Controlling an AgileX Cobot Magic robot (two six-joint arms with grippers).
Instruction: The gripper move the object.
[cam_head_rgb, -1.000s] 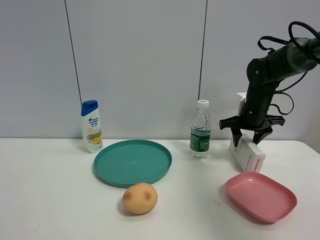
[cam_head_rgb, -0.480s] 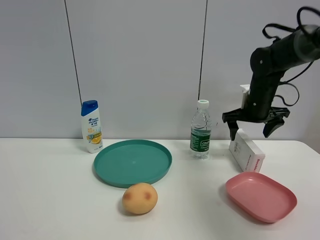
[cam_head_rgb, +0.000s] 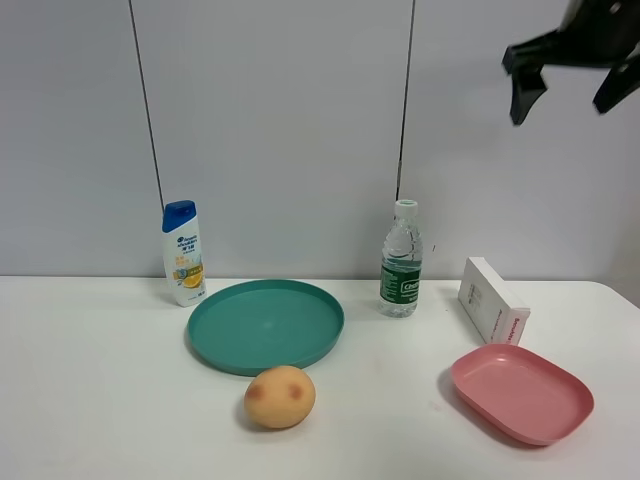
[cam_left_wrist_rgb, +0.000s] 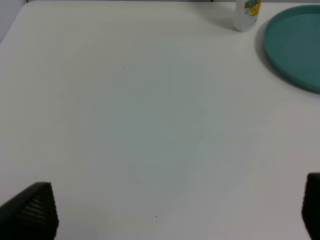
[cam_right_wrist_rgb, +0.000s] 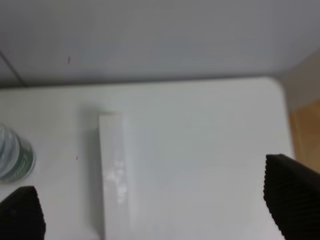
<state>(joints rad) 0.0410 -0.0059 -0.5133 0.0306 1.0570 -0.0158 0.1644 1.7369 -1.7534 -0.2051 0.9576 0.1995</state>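
The right tool (cam_head_rgb: 562, 104) was seen raised high above the far right corner of the tabletop (cam_head_rgb: 100, 400), its fingers spread wide and nothing held between them. A second earlier it had been set low over the carton (cam_head_rgb: 492, 300) with a finger on either side. Half a second earlier it had been lifted just clear of the carton's top. It had since been drawn far upward, almost out of the high view.

The carton was left lying near the far right corner, between the water bottle (cam_head_rgb: 401, 262) and the right edge, just behind the pink dish (cam_head_rgb: 520, 392). No shift in its place could be made out against the earlier views. It was judged that the carton had been let go and that the move was probably finished.

The left tool (cam_left_wrist_rgb: 170, 210) was shown spread wide and empty over bare tabletop toward the left edge, beside the green plate (cam_left_wrist_rgb: 295, 50).
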